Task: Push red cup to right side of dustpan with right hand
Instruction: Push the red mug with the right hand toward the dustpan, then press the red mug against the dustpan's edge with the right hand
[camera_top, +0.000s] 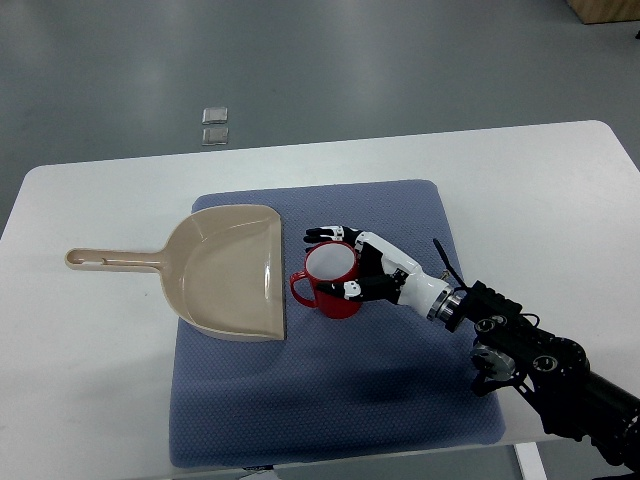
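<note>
White worktop (110, 400), blue mat (400, 400), beige dustpan (225, 275) lying open-mouth rightward. Red cup (331, 282) stands upright just right of the dustpan's mouth, right hand (345, 262) cupped around it, fingers curled against rim and wall. Step: contact made; next probably a short release, or a small nudge if it sits too close.

Dustpan (225, 272) close left of red cup (333, 278); open mat (420, 210) rightward.

The right hand (352, 265) covers the right side of the red cup (330, 280), so you can't see the wall there. The arm runs off the bottom right corner. The table (560, 200) is cropped along its near edge.
</note>
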